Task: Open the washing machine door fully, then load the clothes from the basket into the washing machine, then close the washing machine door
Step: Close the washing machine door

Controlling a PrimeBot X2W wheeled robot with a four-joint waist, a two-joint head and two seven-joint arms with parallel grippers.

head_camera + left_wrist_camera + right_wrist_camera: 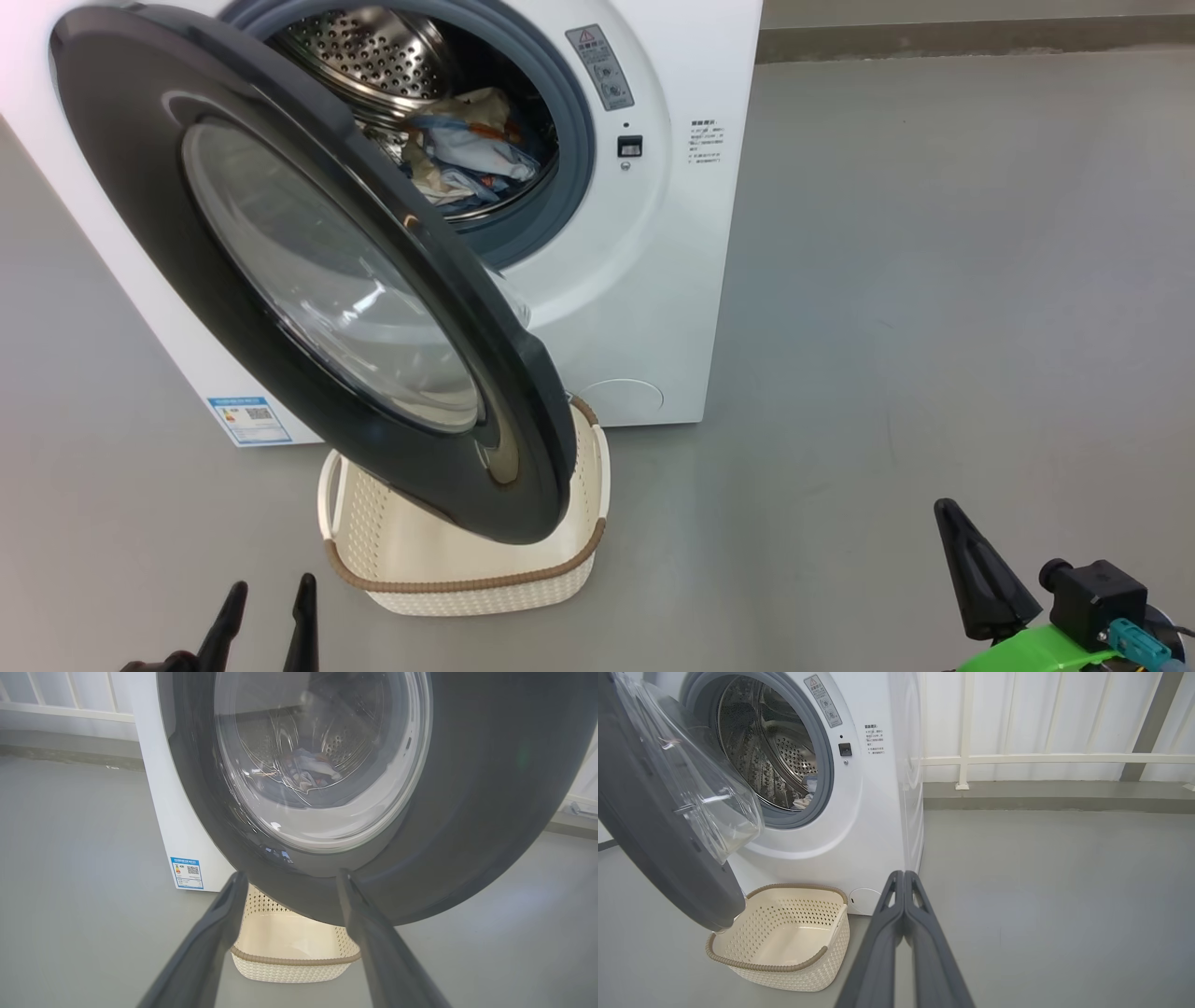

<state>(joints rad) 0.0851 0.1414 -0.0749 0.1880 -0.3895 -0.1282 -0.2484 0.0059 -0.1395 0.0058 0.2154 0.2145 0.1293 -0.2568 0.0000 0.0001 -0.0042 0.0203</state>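
Plainly, in the head view the washing machine door stands part-way swung, its lower edge hanging over the basket, which looks empty. The clothes lie in the drum of the washing machine. A garment near the gasket could get pinched when the door shuts. The left tool sits near left with its fingers apart, holding nothing. The right tool sits near right.

In the left wrist view, the left tool is spread wide with its tips at the door's lower rim; I cannot tell if they touch. On glossy, curved plastic a push may slip off.

In the right wrist view, the right tool is pressed fully closed and empty, well right of the basket.
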